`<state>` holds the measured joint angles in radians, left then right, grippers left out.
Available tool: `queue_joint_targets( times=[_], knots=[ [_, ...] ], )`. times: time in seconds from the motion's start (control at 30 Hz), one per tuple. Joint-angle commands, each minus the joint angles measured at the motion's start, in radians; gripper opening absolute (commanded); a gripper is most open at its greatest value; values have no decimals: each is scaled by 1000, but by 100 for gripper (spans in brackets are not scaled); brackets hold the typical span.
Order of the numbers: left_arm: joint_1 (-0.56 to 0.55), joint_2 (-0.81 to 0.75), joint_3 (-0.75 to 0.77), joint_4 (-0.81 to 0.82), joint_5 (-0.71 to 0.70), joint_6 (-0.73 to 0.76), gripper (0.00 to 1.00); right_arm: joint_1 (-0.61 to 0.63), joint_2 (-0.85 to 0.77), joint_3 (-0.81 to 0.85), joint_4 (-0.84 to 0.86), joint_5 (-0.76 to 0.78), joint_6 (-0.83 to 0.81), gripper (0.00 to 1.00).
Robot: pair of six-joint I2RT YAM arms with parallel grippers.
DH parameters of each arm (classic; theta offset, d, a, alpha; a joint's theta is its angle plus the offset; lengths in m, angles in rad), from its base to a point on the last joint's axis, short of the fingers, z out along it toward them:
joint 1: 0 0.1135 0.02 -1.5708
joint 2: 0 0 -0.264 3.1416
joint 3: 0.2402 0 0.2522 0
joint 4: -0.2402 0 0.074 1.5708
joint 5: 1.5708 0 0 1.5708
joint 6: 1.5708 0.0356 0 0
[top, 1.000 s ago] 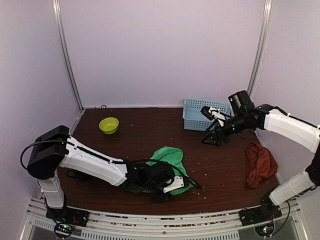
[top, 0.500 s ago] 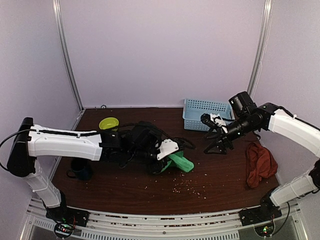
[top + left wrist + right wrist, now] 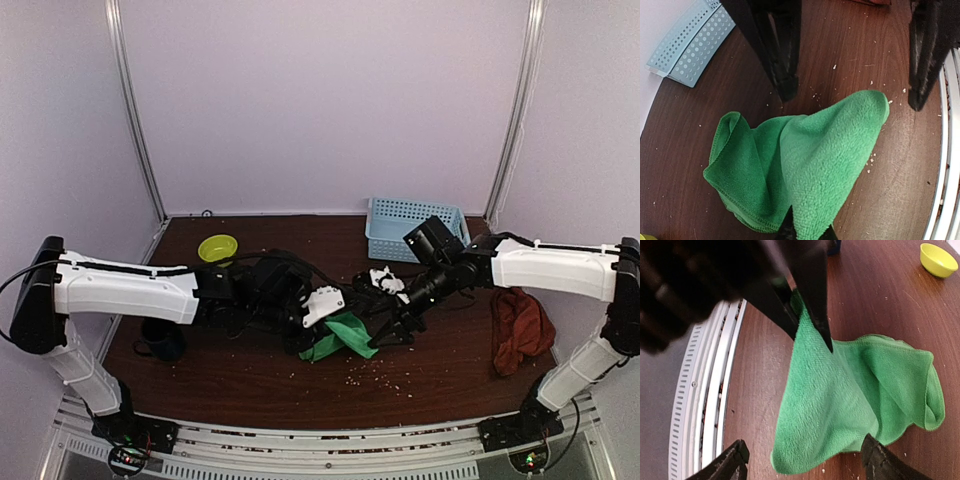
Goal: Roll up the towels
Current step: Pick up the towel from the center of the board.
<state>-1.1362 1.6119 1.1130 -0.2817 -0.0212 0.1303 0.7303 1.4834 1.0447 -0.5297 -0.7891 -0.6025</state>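
Nearest the arms, around the middle of the table, the left gripper is clamped on a bunched edge of the green towel. Its wrist view shows the cloth fanning away from that pinch in loose folds, with a rounded corner furthest from it. The right gripper stands just beside the towel with its jaws wide apart, holding nothing. In its own wrist view the two fingers straddle the lower hem of the cloth, which hangs from the left pinch.

The step in hand looks like a second grasp to spread the towel before rolling. To do it well, the right gripper should close on a single layer at the free corner, well away from the left pinch and not on the doubled fold in the middle — a grip there would likely leave the cloth bunched. Both arms should then draw apart till the edge is taut, lay the towel flat on bare wood, and start the roll from one short edge, keeping it tight. The cloth looks soft and limp, so a shallow bite may slip.

Over to the right the rust towel lies crumpled and untouched. Further back stand the yellow bowl and — at the far edge — the light-blue basket
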Motion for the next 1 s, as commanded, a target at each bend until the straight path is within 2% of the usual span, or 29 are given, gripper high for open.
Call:
queue_joint_targets(
  times=[0.0,0.37,0.5,0.53,0.73,0.83,0.97],
  knots=[
    [15,-56,-27,85,12,-50,9,23,-5,-37,125,-34,103,80],
    [90,-66,-49,161,106,-193,7,45,22,-45,205,34,219,79],
    [94,-66,-43,152,117,-196,7,78,48,-23,217,137,221,75],
    [97,-69,-45,153,122,-194,7,80,53,-21,229,158,227,70],
    [148,-88,-78,152,153,-156,7,50,58,36,244,222,230,17],
    [214,-71,-63,145,169,-106,6,-3,77,102,272,232,225,8],
    [324,-20,52,106,140,-16,2,-70,164,268,286,277,187,4]
  ],
)
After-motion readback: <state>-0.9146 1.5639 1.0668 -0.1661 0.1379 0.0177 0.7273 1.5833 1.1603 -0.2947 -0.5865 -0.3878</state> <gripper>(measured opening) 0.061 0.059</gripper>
